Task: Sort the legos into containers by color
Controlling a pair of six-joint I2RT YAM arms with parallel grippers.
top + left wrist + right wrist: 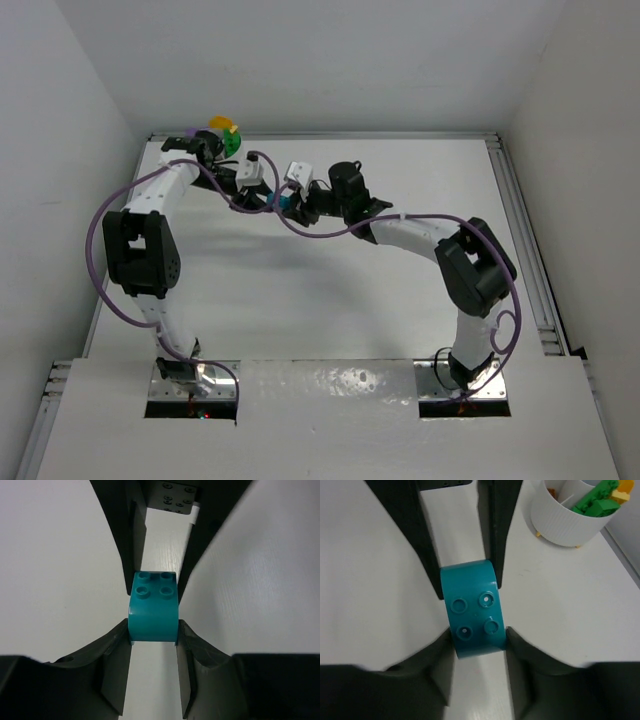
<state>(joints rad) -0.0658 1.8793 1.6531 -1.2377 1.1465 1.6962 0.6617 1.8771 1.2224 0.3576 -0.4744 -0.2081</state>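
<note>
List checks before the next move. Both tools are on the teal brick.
1. Left tool touches both sides of the teal brick: ok.
2. Left grip firm enough to carry it alone: cannot tell.
3. Right tool let go of the brick: not ok, it is still opening.
4. White bowl upright on the table: ok.
5. Free compartment for teal: cannot tell; only green bricks, a yellow brick and an orange brick show.
</note>
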